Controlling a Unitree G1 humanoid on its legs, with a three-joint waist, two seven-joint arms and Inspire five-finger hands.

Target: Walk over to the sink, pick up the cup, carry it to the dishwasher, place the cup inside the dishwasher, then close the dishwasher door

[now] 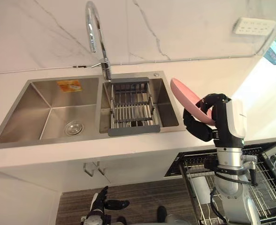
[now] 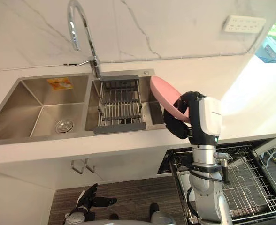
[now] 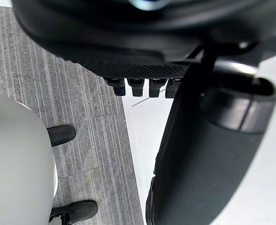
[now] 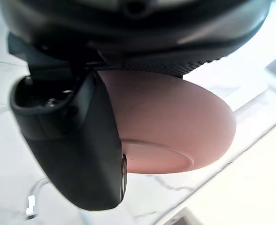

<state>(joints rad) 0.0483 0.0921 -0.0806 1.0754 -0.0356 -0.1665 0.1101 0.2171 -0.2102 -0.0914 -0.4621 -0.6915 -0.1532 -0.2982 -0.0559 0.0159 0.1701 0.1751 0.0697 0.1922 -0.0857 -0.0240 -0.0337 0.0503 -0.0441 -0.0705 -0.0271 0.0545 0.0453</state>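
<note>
**Plate held at the sink's right end**

Steel shows across the middle of the head views: a double sink (image 1: 16, 140) set in a white counter (image 1: 128, 152). Its left basin holds a round drain strainer (image 1: 73, 127), and an orange sticker (image 1: 69, 85) sits on its back wall. Its right basin holds a grey-framed wire rack (image 1: 132, 108) that spans it from front to back, with nothing resting on the bars. A curved tap (image 1: 94, 28) rises behind the divider, in the upper middle of the frame.

At centre right, the right hand (image 1: 196, 129) has its fingers and thumb curled round the rim of a pink plate (image 1: 181, 93). It holds the plate tilted on edge above the sink's right end. A white cup lies in the dishwasher rack.

At lower right a dishwasher rack (image 2: 250, 187) of wire stands pulled out below the counter edge; I cannot tell what else lies in it.

The left hand (image 1: 99, 202) hangs at bottom centre over the floor (image 1: 142, 197), fingers straight and spread, holding nothing. A wall socket (image 1: 253, 26) sits at upper right.
</note>
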